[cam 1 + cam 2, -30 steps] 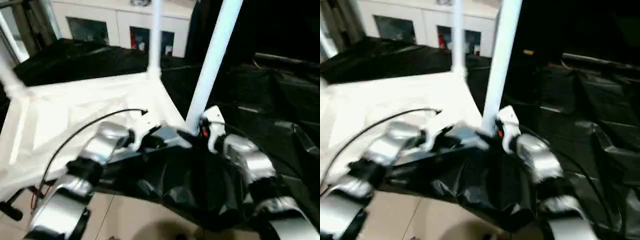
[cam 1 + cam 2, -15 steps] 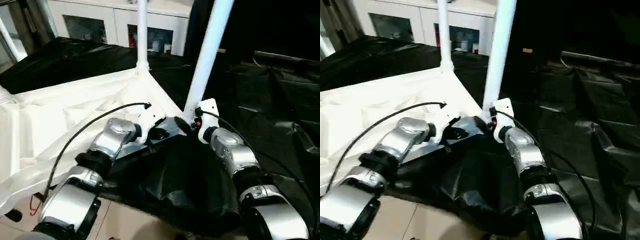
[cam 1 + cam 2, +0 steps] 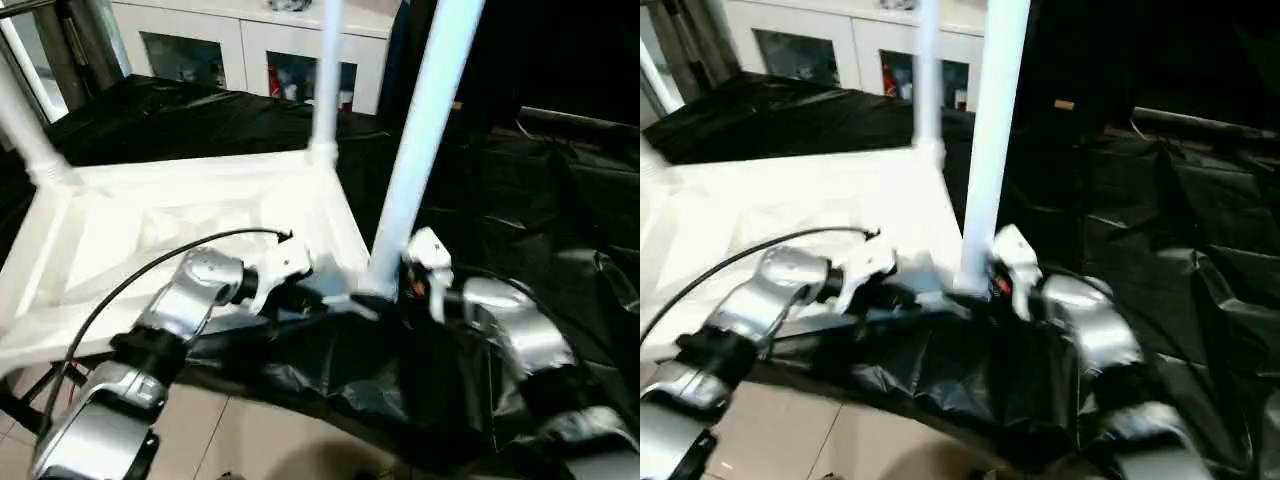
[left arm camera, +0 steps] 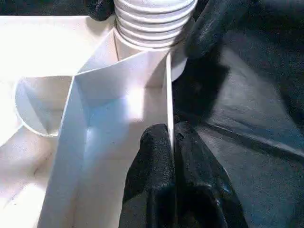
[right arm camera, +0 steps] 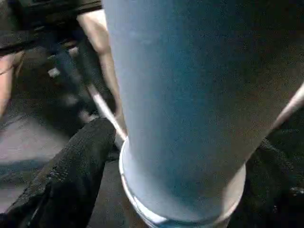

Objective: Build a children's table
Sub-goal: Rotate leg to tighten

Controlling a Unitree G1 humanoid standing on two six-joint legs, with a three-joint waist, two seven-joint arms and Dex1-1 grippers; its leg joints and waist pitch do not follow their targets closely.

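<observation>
Left wrist view: my left gripper (image 4: 172, 142) clamps the upturned tabletop's (image 3: 150, 240) rim beside the corner socket while my right gripper (image 5: 180, 190) grasps the near leg (image 3: 425, 140), now more upright than a moment ago, suggesting it is seating.

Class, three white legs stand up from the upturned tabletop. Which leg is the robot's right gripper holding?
The nearest leg, at the tabletop corner closest to the robot; the right gripper grips its base. The other two stand at farther corners, untouched.
</observation>
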